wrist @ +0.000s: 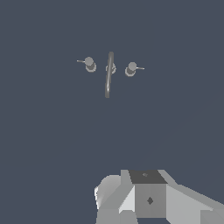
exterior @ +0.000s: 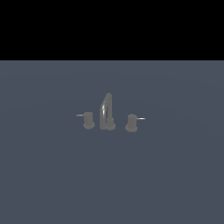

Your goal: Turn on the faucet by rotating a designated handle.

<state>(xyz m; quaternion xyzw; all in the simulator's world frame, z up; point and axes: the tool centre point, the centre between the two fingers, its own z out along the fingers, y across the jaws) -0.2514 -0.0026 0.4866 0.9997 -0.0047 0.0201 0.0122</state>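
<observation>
Dull grey-brown metal faucet (exterior: 107,114), standing on a flat slate-blue floor (exterior: 52,175) near the middle of the exterior view. Parts as follows. A tall arched spout (exterior: 106,109) at centre, with a bright streak down its curve and a small collar at its foot. On the exterior view's left, well apart from the spout, the handle (exterior: 88,120): a stubby cylinder on a flared base, with a thin dull-grey pin pointing out toward the exterior view's left. On the exterior view's right, a twin knob (exterior: 131,122) of the same build, its pin brighter, whitish, pointing toward the exterior view's right. All three stand upright in one row. The upper band of this view is plain black. No part of the arm shows here.

Wrist view, looking down on the same set from well away. The spout appears as a narrow dark curved bar between the two knobs; the handle (wrist: 89,64) and the twin knob (wrist: 131,69) each show as a round top with a fine pin sticking outward, too small for further detail. The collar beside the spout is partly hidden behind it. The gripper (wrist: 146,199) is cut off at the picture's edge: only pale grey, faceted blocks of its body show, far from the faucet. Its fingers are out of frame, so whether they are spread or pressed together cannot be told.
</observation>
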